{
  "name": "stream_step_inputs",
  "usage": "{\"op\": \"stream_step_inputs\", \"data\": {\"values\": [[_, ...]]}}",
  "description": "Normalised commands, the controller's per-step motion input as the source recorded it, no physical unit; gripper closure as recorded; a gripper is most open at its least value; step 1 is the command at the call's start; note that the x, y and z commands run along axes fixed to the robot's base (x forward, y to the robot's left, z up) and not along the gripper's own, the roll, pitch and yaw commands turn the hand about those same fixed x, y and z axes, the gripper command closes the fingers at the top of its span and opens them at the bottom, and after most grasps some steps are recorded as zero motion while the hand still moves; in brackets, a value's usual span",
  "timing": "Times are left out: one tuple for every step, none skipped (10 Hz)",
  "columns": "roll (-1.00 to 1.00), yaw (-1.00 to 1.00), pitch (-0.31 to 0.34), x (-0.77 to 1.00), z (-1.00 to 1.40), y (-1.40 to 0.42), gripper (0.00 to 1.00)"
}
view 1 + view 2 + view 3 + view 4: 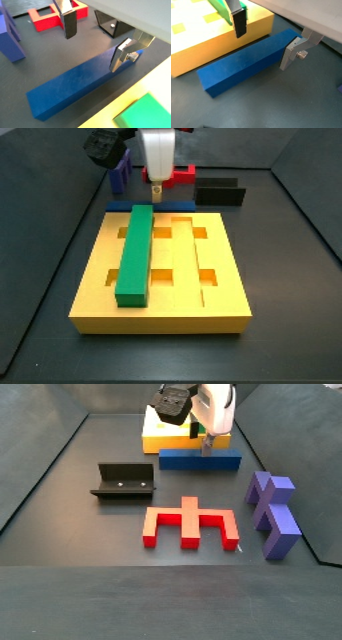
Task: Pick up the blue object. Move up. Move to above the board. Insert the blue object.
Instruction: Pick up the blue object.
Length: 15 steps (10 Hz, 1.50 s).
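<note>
The blue object [241, 67] is a long dark blue bar lying flat on the dark floor, right beside the board's [208, 47] side wall. It also shows in a wrist view [77, 82] and in both side views [198, 461] [131, 207]. The board [221, 278] is a thick yellow slab with a green bar [136, 253] lying in one groove. My gripper [261, 52] is open and empty. It hovers just over the middle of the blue bar, one finger [239, 25] on the board side and the other finger [290, 55] on the far side. It also shows in a side view [207, 442].
The fixture [124, 481] stands on the floor away from the board. A red forked piece [194, 524] and a purple notched piece [274, 514] lie beyond the blue bar. All three show in a wrist view too: fixture [110, 25], red piece [50, 19], purple piece [10, 42].
</note>
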Motion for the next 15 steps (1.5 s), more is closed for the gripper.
{"op": "stream_step_inputs", "data": {"values": [[0.18,-0.64,-0.017,-0.25,-0.22,0.00,0.00],[0.24,-0.50,-0.006,-0.18,-0.18,-0.04,0.00],[0.28,-0.27,0.000,0.00,-0.21,-0.21,0.00],[0.26,-0.13,0.010,0.10,-0.27,-0.24,0.00],[0.21,-0.02,0.010,0.11,-0.28,-0.16,0.00],[0.14,0.00,0.023,0.16,-0.29,-0.11,0.00],[0.12,-0.06,0.001,0.03,-0.25,0.00,0.00],[0.09,-0.15,0.000,0.00,-0.22,0.01,0.00],[0.13,-0.18,0.000,0.00,-0.23,0.05,0.00],[0.12,-0.16,0.000,0.00,-0.22,0.07,0.00],[0.12,-0.12,0.000,0.00,-0.23,0.09,0.00],[0.06,-0.11,0.000,0.00,-0.25,0.17,0.00],[0.00,-0.08,0.000,0.00,-0.19,0.12,0.00],[0.00,-0.04,0.000,0.01,-0.11,0.14,0.00],[-0.02,0.00,0.000,0.01,-0.08,0.01,0.00]]}}
